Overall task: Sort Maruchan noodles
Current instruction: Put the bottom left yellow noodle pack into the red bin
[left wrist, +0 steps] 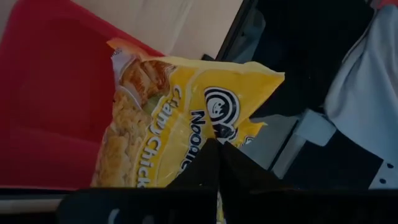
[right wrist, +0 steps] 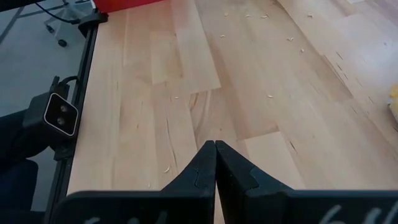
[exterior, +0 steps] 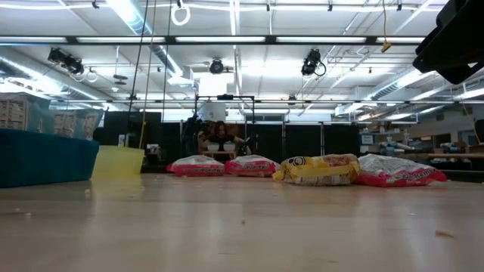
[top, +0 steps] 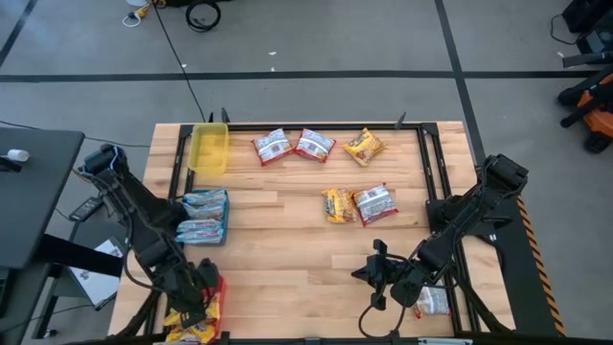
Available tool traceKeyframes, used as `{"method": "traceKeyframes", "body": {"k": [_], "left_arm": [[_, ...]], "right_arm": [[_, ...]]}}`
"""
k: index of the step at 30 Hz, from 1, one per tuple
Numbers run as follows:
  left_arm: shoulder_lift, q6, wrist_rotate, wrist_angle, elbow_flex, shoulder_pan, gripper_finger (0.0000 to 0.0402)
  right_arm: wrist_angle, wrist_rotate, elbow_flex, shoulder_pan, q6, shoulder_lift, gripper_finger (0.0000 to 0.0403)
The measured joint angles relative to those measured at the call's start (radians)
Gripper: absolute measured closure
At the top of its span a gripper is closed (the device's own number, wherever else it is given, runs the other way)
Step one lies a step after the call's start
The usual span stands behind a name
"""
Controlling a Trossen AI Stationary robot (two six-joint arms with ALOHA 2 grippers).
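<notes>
Left end effector pinches a yellow noodle pkt reading "Noodle… Chick", over the red tray. Right end effector pressed together, empty, above bare bench.

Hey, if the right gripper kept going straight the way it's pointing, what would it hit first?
Probably bare table. The right gripper, fingers shut and empty, points across open wood; no packet lies in its line, though depth is hard to judge.
</notes>
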Motion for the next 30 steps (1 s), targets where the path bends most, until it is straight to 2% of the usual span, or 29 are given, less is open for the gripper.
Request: {"method": "traceKeyframes", "body": {"k": [7,13,19,25,27,30], "left_arm": [[0.000,-0.023,-0.004,0.000,0.000,0.001,0.0389],[0.000,-0.025,-0.023,0.001,0.000,0.001,0.0344],[-0.002,0.050,-0.032,-0.024,0.000,0.002,0.0313],[0.007,0.019,-0.072,-0.269,-0.001,-0.001,0.0321],[0.020,0.030,-0.081,-0.265,-0.002,-0.007,0.0329],[0.049,0.055,-0.079,-0.171,-0.002,-0.012,0.0339]], "right_arm": [[0.000,0.000,0.000,0.000,0.000,0.000,0.0392],[0.000,0.000,0.000,0.000,-0.003,0.000,0.0392],[0.000,-0.001,0.000,0.000,-0.005,0.000,0.0392],[0.000,-0.005,0.000,0.000,0.002,0.000,0.0392],[0.000,-0.017,0.000,0.001,0.003,0.000,0.0392],[0.000,-0.032,0.000,0.002,0.003,0.000,0.0392]]}}
